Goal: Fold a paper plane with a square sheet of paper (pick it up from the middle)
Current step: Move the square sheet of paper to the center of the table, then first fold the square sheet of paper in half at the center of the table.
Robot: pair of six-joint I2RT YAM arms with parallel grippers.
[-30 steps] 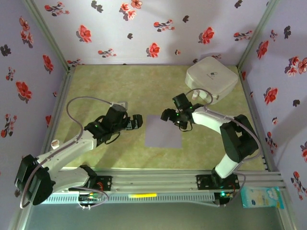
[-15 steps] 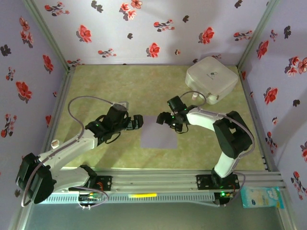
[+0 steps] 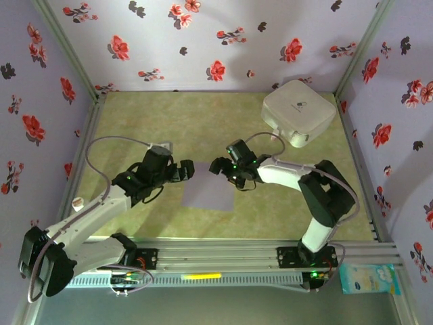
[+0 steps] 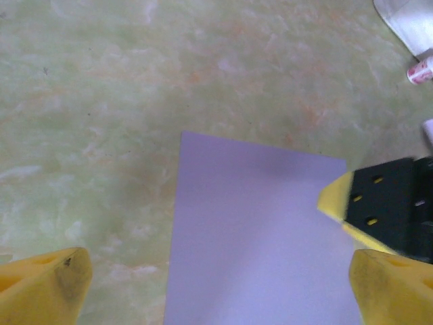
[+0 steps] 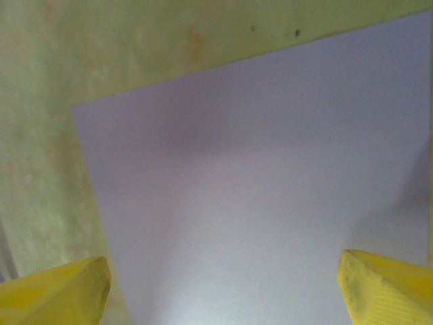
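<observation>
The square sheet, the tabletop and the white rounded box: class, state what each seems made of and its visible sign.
The square sheet: thin matte paper, pale lavender, flat with crisp straight edges. The tabletop: probably a smooth printed covering, given its green marbled pattern. The white rounded box: likely moulded plastic, with soft corners and an even white surface.
</observation>
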